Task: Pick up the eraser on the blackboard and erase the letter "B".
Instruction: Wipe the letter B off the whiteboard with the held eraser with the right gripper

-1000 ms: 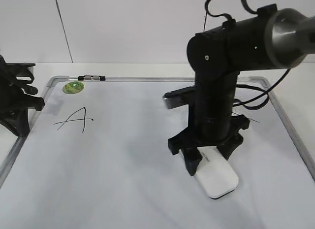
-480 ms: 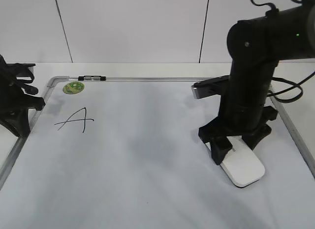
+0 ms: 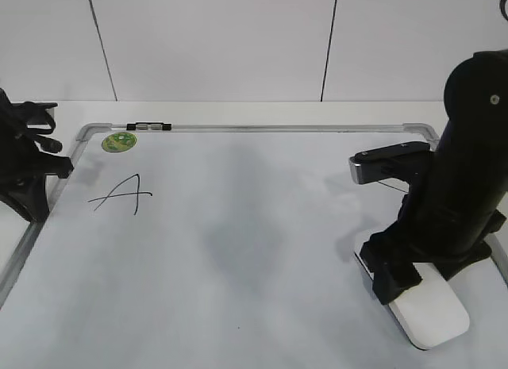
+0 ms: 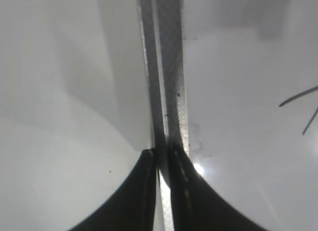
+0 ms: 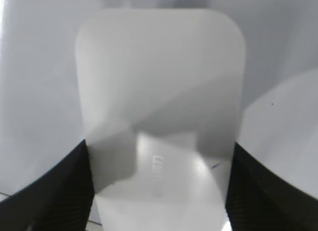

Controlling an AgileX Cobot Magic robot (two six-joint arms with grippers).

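The white eraser (image 3: 432, 315) lies flat on the blackboard (image 3: 238, 250) near its front right corner. My right gripper (image 3: 421, 278) is shut on the eraser's sides. In the right wrist view the eraser (image 5: 159, 92) fills the space between the two black fingers of the right gripper (image 5: 159, 191). No letter "B" shows on the board in any view; the right arm hides part of the right side. My left gripper (image 4: 161, 156) is shut and empty over the board's left frame (image 4: 169, 67); its arm stands at the far left (image 3: 24, 171).
A black letter "A" (image 3: 121, 194) is on the board's left part, and its strokes show in the left wrist view (image 4: 300, 99). A round green sticker (image 3: 118, 140) sits at the back left corner. A black clip (image 3: 148, 126) is on the back frame.
My right gripper has slid the eraser from the board's middle to the right and toward the front edge. The left arm has not moved.
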